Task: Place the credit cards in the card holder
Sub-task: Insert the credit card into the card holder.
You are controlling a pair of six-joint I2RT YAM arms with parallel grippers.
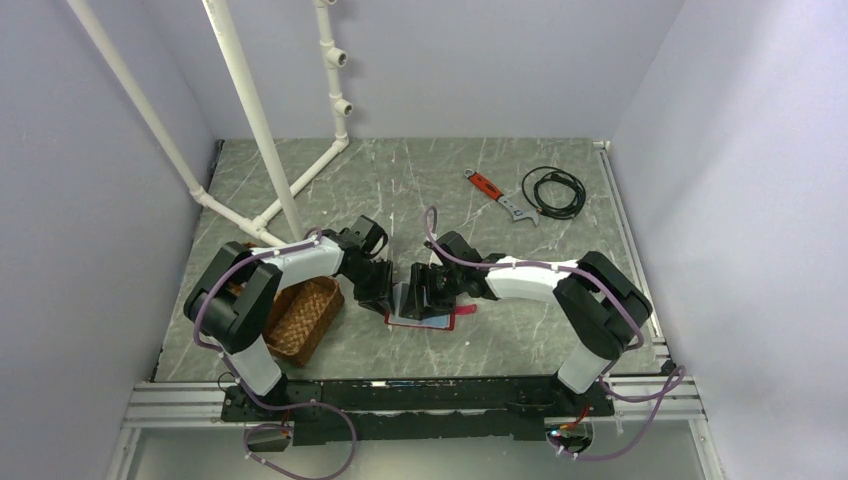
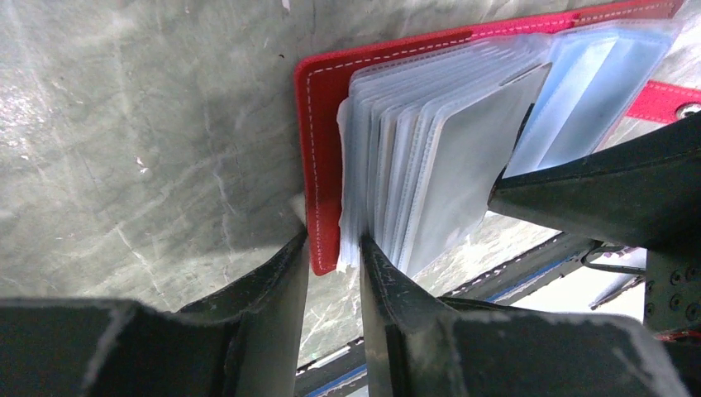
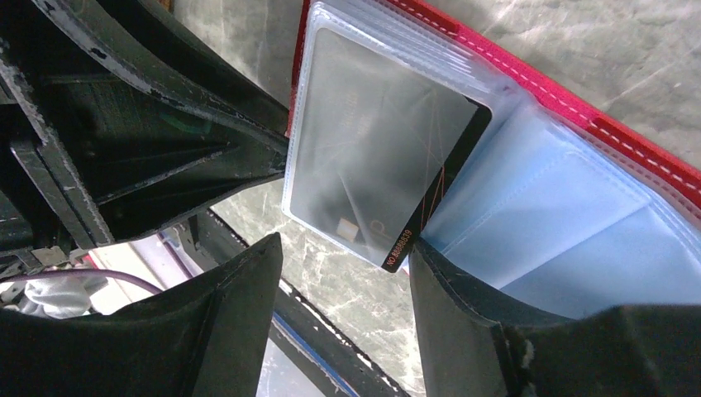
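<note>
On grey bench (image 1: 400,190), straddles corner of red folding card holder (image 2: 318,124) with left fingers (image 2: 281,281), clench unclear. Brackets dark sleeved credit card (image 3: 372,141) with released right fingers (image 3: 240,289).

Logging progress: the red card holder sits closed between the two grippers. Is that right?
Not quite. The card holder sits open, not closed, its clear sleeves fanned out; the left wrist view shows it. It does sit between the left gripper and the right gripper.
</note>
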